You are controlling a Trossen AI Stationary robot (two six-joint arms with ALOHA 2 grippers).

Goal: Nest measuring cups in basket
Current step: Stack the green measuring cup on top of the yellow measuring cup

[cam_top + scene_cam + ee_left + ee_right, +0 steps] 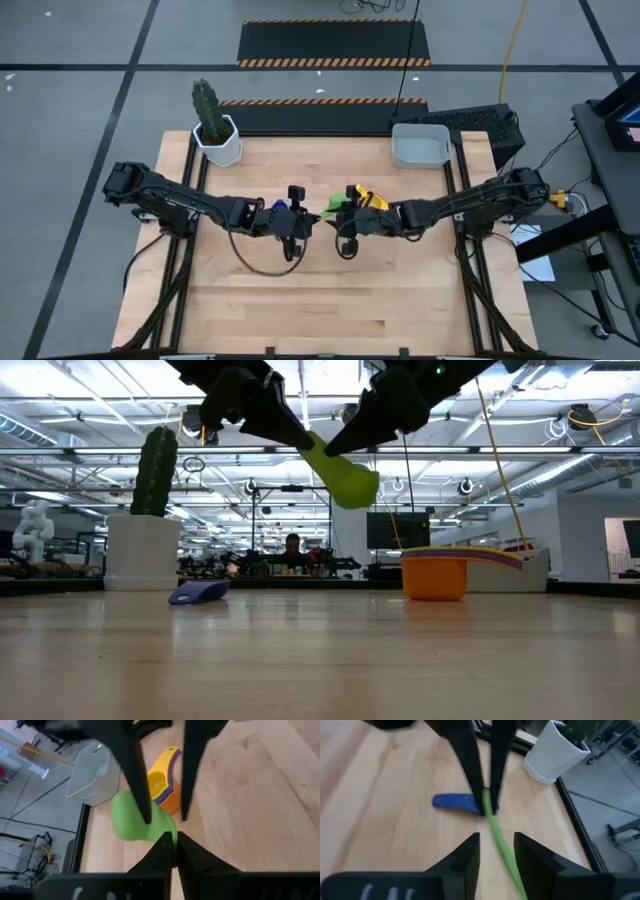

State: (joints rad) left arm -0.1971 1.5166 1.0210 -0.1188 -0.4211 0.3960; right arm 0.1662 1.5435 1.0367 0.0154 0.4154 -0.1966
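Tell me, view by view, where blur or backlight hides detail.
Low view: ceiling lights backlight both arms into silhouettes above the green cup. Left wrist view: the left pincer and the right pincer's fingers blur dark. Right wrist view: the green cup's handle smears; the blue cup is soft. High view: even light.

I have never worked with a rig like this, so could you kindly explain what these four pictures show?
It is a robot with two dark arms at a wooden table. One camera looks straight down, one looks level across the tabletop, and one sits on each wrist.

The left gripper is shut on the handle of the green cup and holds it in the air. The right gripper is open around that handle.

A nested stack of cups and a dark blue cup are on the table. The grey basket and a cactus pot stand at the far edge.
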